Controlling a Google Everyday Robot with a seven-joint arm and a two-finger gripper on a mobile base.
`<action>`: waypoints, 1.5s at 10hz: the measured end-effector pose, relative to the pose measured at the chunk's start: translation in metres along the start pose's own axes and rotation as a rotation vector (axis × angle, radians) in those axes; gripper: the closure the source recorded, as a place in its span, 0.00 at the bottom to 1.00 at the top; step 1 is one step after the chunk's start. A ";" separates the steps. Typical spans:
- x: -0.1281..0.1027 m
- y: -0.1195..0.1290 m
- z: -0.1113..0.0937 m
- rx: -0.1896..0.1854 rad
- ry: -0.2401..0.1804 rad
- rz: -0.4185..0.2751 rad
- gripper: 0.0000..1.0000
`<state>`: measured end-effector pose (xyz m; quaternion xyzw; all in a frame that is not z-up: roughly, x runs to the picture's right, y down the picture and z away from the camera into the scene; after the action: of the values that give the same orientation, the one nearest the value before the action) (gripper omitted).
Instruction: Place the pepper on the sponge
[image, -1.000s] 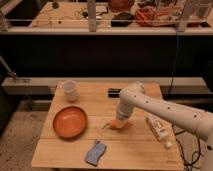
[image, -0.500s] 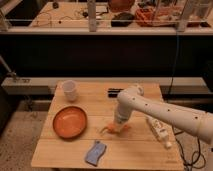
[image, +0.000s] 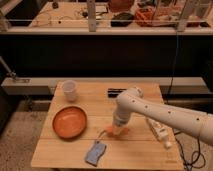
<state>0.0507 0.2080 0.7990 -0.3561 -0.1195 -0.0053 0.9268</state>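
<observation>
The gripper (image: 118, 131), at frame centre just below the middle, grasps the pepper (image: 111, 133) crosswise. Its green stem tip pokes left of the fingers, low over the wooden table (image: 140, 155), up-right of the sponge (image: 96, 152).

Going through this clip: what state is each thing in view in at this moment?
Gripper: pointing down, right over the pepper.
Pepper: under the gripper, apart from the sponge.
Sponge: flat near the front edge of the table, nothing on it.
Plate: right way up, empty.
Cup: upright behind the plate.
Black bar: lying flat at the back.
White bottle: lying on its side.
</observation>
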 end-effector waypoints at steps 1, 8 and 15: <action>-0.003 0.003 0.000 -0.007 -0.002 -0.005 1.00; -0.026 0.025 0.006 -0.048 -0.015 -0.059 1.00; -0.025 0.036 0.007 -0.062 -0.024 -0.078 1.00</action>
<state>0.0284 0.2379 0.7747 -0.3799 -0.1444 -0.0407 0.9128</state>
